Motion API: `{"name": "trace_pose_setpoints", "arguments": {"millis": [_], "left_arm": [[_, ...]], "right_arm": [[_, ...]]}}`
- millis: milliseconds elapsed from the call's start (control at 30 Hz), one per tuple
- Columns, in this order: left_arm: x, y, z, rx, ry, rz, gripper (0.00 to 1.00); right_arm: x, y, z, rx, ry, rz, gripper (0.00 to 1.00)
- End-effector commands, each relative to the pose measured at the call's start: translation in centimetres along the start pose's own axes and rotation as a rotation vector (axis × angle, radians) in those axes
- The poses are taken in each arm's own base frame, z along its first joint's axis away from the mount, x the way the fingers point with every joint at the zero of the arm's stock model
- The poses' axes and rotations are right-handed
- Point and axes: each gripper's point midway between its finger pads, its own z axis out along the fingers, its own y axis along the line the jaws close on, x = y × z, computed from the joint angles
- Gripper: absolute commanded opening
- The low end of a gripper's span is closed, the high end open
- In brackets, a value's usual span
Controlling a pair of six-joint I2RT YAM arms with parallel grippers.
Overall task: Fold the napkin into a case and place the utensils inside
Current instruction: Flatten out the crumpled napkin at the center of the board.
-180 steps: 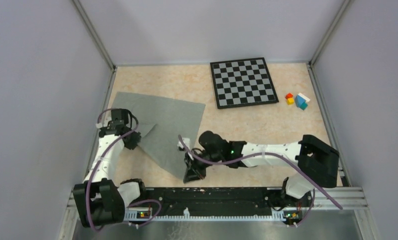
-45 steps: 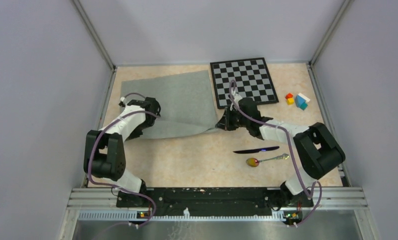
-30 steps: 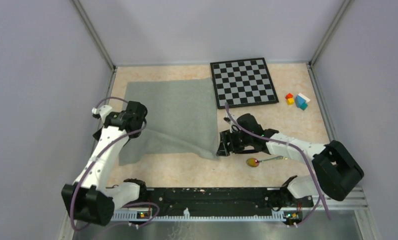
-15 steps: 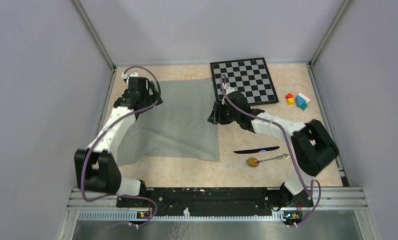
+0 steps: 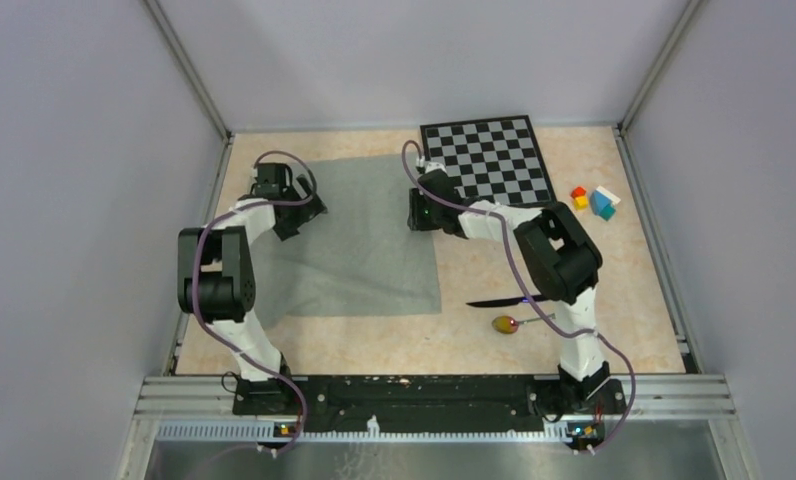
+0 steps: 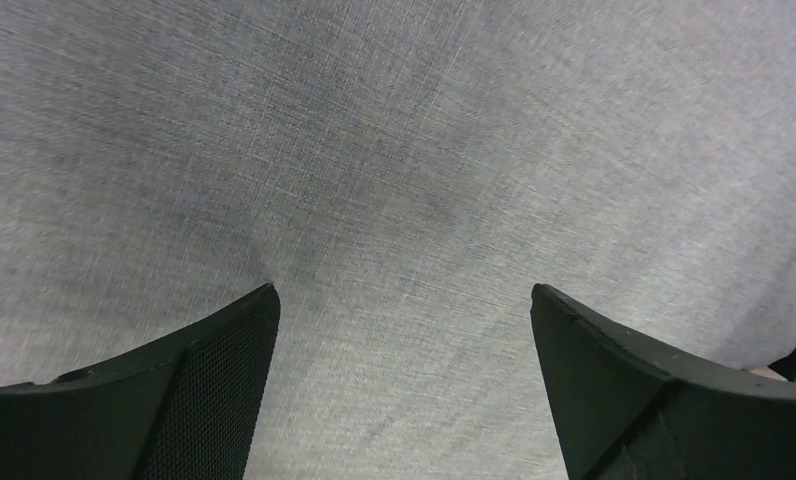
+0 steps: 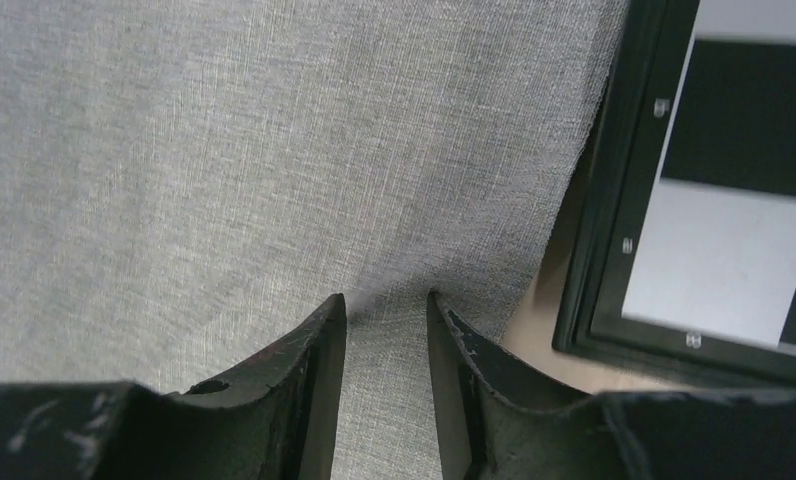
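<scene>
Beside chessboard [image 5: 489, 165], on surface [image 5: 574, 250]: napkin [image 5: 364, 250] flat; left claw [image 6: 404, 290] released, spread wide; right claw [image 7: 385, 297] narrowed at napkin edge, grasp untellable.

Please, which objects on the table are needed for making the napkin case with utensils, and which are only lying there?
Needed for the job:
- napkin
- knife
- spoon

Only lying there:
- chessboard
- coloured blocks
</scene>
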Motion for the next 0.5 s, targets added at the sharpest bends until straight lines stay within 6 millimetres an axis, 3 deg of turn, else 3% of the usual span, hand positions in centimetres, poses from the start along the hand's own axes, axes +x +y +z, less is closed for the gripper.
{"name": "trace_pose_setpoints", "arguments": {"millis": [0, 167, 267, 367, 467], "left_arm": [[-0.7, 0.2, 2.5, 0.04, -0.009, -0.072, 0.99], [-1.9, 0.9, 4.8, 0.01, 0.015, -0.073, 0.99], [-3.2, -0.1, 4.8, 0.03, 0.022, -0.033, 0.99], [-4.2, -1.3, 2.4, 0.067, 0.0, 0.011, 0.99], [-4.6, -2.3, -1.9, 0.099, -0.029, 0.061, 0.99]], "right_arm": [[2.1, -3.4, 2.4, 0.134, 0.077, -0.085, 0.36], [-0.4, -4.2, 4.2, 0.152, 0.074, -0.133, 0.36], [-2.0, -4.1, 5.2, 0.15, 0.071, -0.184, 0.37], [-4.7, -3.3, 4.2, 0.153, 0.053, -0.217, 0.42], [-7.5, -1.3, 0.9, 0.145, 0.033, -0.21, 0.5]]}}
